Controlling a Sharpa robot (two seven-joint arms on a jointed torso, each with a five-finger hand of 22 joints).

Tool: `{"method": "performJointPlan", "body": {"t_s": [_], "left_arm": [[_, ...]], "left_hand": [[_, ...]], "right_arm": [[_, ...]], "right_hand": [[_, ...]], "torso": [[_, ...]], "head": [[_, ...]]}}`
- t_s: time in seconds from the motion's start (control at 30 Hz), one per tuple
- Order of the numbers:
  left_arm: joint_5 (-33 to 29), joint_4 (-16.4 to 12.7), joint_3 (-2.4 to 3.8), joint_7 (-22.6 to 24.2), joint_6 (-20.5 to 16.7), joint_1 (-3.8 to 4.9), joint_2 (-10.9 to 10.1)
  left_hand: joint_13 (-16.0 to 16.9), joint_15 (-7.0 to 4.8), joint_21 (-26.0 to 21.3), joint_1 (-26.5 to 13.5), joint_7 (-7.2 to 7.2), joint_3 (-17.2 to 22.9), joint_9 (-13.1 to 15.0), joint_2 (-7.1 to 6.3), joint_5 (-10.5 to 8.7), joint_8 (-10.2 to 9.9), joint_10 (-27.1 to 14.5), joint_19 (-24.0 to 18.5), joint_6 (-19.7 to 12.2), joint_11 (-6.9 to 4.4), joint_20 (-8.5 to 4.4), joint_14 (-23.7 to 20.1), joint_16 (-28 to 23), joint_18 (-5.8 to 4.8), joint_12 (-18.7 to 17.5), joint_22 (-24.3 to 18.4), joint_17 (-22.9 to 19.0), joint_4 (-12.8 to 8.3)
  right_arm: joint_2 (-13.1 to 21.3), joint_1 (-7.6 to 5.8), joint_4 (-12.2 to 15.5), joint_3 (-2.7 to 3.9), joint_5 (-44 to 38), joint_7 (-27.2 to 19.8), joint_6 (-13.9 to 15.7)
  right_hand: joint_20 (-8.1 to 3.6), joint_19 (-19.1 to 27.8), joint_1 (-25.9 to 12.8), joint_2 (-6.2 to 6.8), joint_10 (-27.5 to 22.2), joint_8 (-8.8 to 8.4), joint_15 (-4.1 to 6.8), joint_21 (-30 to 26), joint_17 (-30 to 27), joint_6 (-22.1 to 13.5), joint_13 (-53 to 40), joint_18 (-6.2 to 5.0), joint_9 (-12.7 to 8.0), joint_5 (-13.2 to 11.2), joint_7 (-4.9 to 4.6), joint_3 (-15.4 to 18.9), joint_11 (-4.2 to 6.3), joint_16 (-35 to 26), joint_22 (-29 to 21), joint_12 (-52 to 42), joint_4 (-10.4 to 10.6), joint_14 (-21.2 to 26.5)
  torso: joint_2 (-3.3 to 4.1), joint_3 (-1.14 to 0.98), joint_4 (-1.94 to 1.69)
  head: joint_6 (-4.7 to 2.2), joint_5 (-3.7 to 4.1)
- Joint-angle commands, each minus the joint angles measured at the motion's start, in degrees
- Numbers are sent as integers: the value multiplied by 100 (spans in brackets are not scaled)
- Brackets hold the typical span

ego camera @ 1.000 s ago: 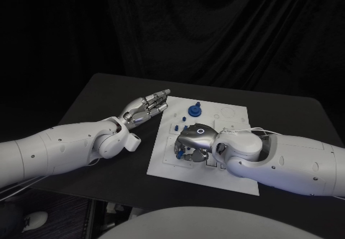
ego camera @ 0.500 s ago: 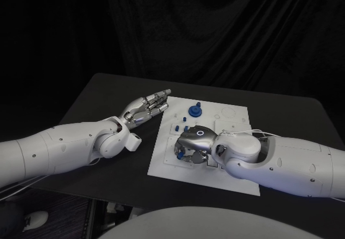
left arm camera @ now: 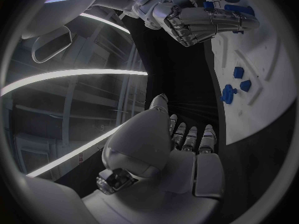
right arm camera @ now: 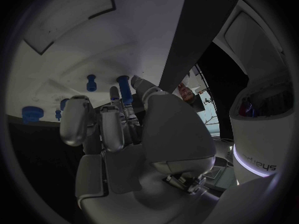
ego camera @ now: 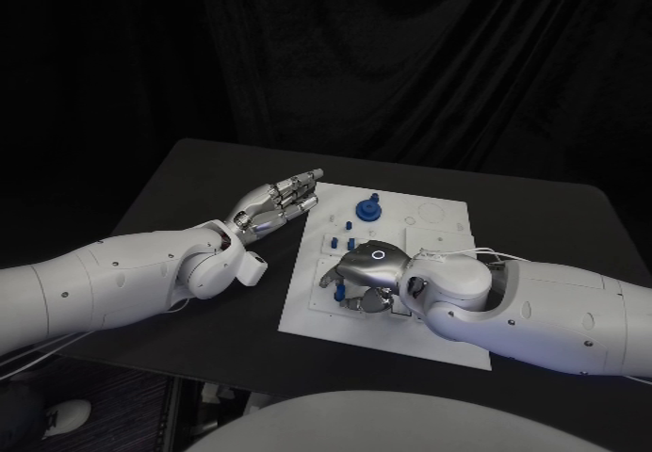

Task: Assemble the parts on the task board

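Hovering over task board [ego camera: 442,226] middle, partly open right robot hand [ego camera: 365,275]; left robot hand [ego camera: 276,204] released beside its edge.

Head camera looks down on task board [ego camera: 442,215]; wrist cameras sit close behind hands, sharing board.

Middle of the task board [ego camera: 442,331] and anything under the right hand [ego camera: 365,275], hidden by that hand's fingers [ego camera: 356,303].

Right robot hand [ego camera: 365,273] edged nearer—(slightly) lower on the board.
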State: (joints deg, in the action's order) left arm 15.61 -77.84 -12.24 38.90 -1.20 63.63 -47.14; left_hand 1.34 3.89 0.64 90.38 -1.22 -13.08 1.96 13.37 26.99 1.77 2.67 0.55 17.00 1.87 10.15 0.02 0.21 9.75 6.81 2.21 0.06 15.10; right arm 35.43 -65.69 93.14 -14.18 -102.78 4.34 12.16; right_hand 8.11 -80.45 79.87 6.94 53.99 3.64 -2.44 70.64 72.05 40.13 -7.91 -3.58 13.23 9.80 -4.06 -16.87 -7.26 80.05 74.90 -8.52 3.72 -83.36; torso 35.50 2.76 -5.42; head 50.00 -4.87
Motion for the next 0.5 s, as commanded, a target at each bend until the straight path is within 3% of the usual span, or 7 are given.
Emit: {"method": "performJointPlan", "body": {"t_s": [0.03,0.17,0.27,0.33,0.4,0.5], "left_arm": [[-32,3,6,401,73,-4,19],[-32,18,6,401,74,-4,25],[-32,29,6,406,69,-5,30],[-32,32,6,412,58,-5,29],[-32,34,6,417,51,-5,27],[-32,35,6,423,41,-5,23]], "left_hand": [[0,51,-11,71,33,34,4,-1,26,18,6,-3,-18,35,55,-2,-21,44,8,7,-6,-14],[0,51,-11,71,33,34,4,-1,26,18,6,-3,-18,35,55,-2,-21,44,8,7,-6,-14],[-1,52,-12,73,35,35,3,-2,23,17,4,-3,-27,34,56,-2,-21,44,4,5,-6,-16],[-1,52,-12,73,36,36,3,-2,23,18,3,-4,-23,33,56,-2,-21,44,4,3,-6,-16],[0,45,-13,72,37,36,4,-2,24,18,3,-4,-22,35,55,-2,-21,44,5,1,-6,-15],[0,30,-13,70,39,38,3,-2,28,18,2,-4,-25,37,51,-2,-21,46,7,1,-6,-13]], "right_arm": [[46,13,64,4,-65,59,53],[148,0,179,5,-64,23,271],[308,-89,337,7,-25,-49,625],[447,-205,461,7,88,-113,873],[588,-325,574,8,225,-162,1049],[872,-570,767,8,516,-245,1271]], "right_hand": [[53,142,-111,26,-525,-40,-36,-204,-126,-793,-32,-112,-307,-247,104,290,-69,-77,875,-7,110,96],[48,258,-82,86,-895,-45,-10,-400,-260,-1044,-69,-152,-450,-428,148,568,-106,-156,824,-102,353,202],[38,319,256,280,-1284,-39,-16,-531,-328,-1212,-161,-172,-608,-507,167,840,-127,-183,802,-433,967,268],[38,315,329,289,-1368,-36,-1,-536,-339,-1211,-178,-171,-633,-506,179,869,-130,-185,804,-514,1131,275],[35,327,407,260,-1397,-21,2,-563,-348,-1155,-192,-175,-635,-459,167,854,-125,-189,798,-576,1171,281],[36,289,620,107,-1391,63,-4,-513,-295,-824,-249,-163,-605,-232,40,772,-112,-147,817,-806,1087,250]], "torso": [[2,1,5],[3,1,2],[4,-2,12],[5,-4,15],[7,-5,15],[2,-3,16]], "head": [[0,11],[0,28],[0,38],[0,50],[0,61],[0,90]]}}
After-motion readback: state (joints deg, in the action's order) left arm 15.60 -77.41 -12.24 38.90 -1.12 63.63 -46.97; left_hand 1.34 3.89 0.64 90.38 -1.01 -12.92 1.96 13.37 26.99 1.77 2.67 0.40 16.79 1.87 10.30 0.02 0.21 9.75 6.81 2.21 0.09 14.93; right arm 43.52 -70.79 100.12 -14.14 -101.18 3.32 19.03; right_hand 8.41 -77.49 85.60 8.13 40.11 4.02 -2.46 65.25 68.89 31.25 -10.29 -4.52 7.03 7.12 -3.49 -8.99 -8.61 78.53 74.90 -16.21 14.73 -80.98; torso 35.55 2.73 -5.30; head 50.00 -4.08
